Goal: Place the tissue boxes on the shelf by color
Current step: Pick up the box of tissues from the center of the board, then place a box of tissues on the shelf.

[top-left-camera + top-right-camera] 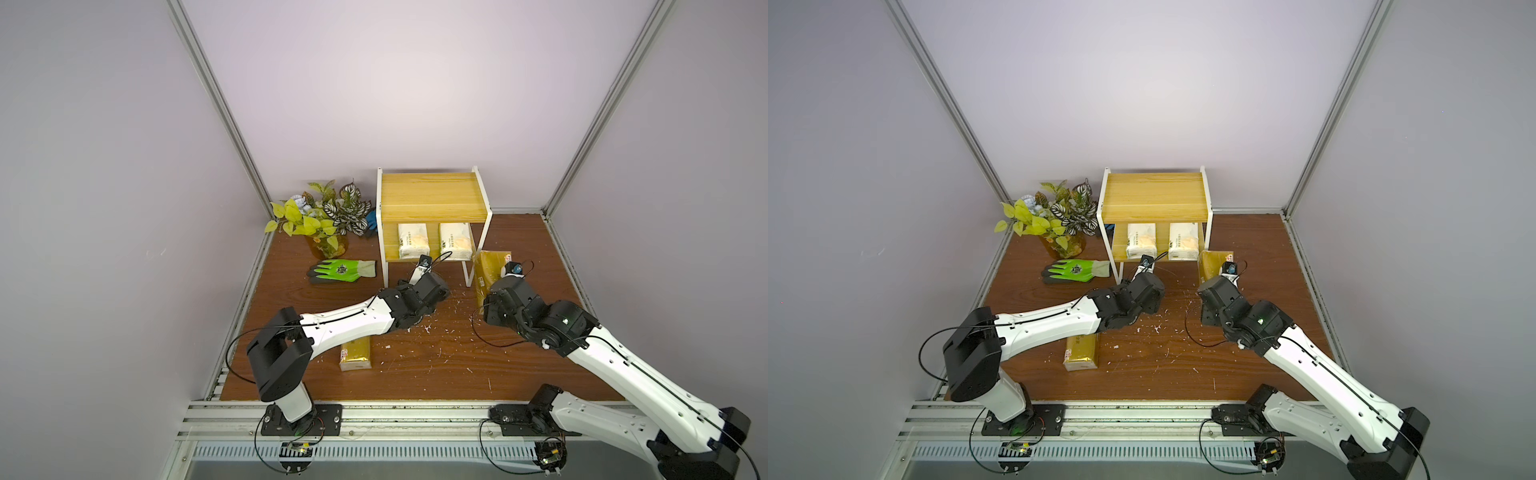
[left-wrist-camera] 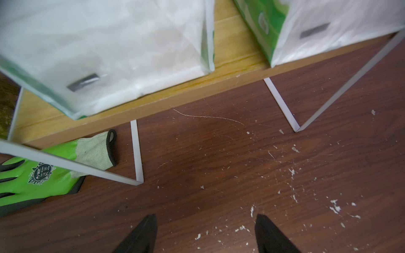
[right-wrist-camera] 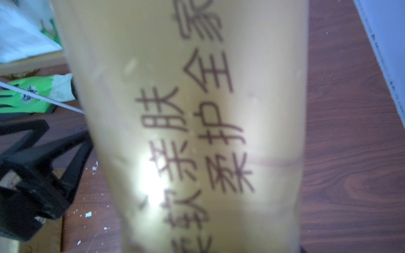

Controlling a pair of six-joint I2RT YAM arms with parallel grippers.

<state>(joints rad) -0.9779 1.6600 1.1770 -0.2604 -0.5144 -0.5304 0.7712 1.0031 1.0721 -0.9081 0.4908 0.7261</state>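
Both top views show the yellow-board, white-framed shelf [image 1: 432,199], with two white tissue packs [image 1: 412,243] [image 1: 456,241] on its lower tier. My right gripper [image 1: 498,284] pinches a shiny gold tissue pack [image 3: 197,131] beside the shelf's right leg — its wrist view sees little but gold wrap. Only the top views catch the second gold pack [image 1: 355,353], lying under my left arm. My left gripper [image 2: 208,234] gapes wide — empty.

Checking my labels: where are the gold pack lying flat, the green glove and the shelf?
gold pack lying flat [image 1: 356,353]: top view, upper face.
green glove [image 1: 338,271]: top view, middle.
shelf [image 1: 432,195]: top view, top board.
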